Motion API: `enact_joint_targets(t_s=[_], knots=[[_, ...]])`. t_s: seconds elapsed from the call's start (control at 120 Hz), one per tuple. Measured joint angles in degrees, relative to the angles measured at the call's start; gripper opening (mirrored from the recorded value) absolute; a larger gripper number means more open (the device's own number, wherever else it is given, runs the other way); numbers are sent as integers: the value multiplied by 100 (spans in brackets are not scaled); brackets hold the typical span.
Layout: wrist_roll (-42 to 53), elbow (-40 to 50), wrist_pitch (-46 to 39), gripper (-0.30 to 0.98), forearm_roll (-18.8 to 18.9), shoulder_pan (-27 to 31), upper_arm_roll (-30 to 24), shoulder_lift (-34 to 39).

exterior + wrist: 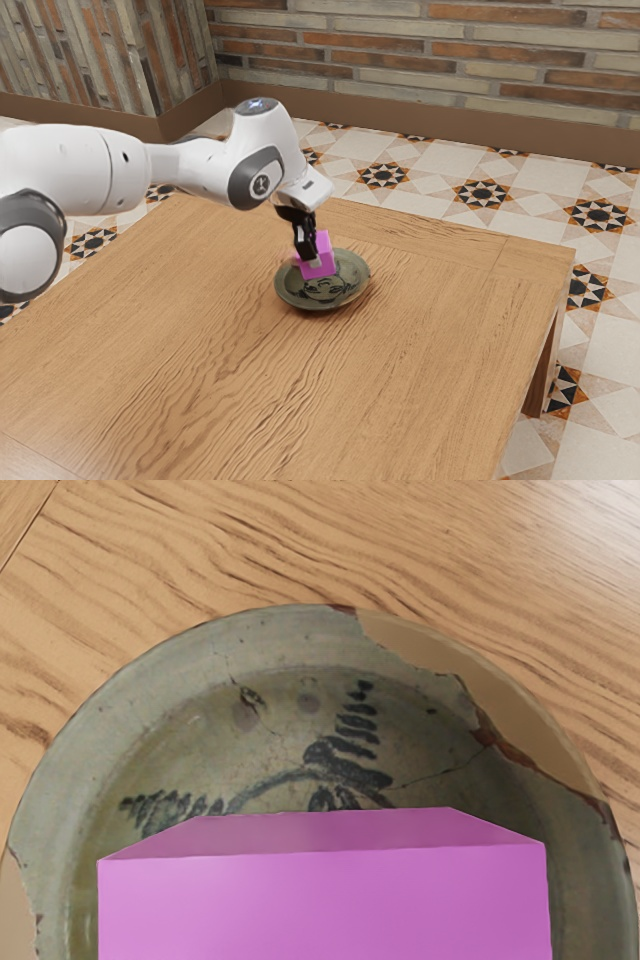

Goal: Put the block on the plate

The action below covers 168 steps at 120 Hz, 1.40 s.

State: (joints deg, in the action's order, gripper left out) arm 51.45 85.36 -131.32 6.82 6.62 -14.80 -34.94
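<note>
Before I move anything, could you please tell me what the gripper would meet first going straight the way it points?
Most likely the plate: the gripper points down over it, its pink block leading. Whether any gap remains beneath the block is unclear.

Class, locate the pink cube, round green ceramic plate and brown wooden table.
Pink cube (325,905), wrist view, large face.
Round green ceramic plate (250,640), wrist view, rim.
Brown wooden table (200,350), exterior view, top.

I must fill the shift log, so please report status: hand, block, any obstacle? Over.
Hand looks closed on block. Block over plate, contact with it unclear. Nothing seen in the way. Over.
</note>
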Motion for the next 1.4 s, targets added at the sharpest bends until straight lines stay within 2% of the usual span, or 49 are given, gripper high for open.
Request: enact_joint_targets(t_s=[0.525, 0.675, 0.833, 1.2, 1.4], knots=[[-346, -751, 791, 37, 435, -111, -5, -600], [-388, -775, 861, 52, 493, -117, -20, -600], [-429, -759, 958, 61, 527, -103, -48, -460], [-525, -683, 1573, 67, 475, -95, -70, 447], [-592, -459, 2006, 68, 338, -124, 130, 1500]])
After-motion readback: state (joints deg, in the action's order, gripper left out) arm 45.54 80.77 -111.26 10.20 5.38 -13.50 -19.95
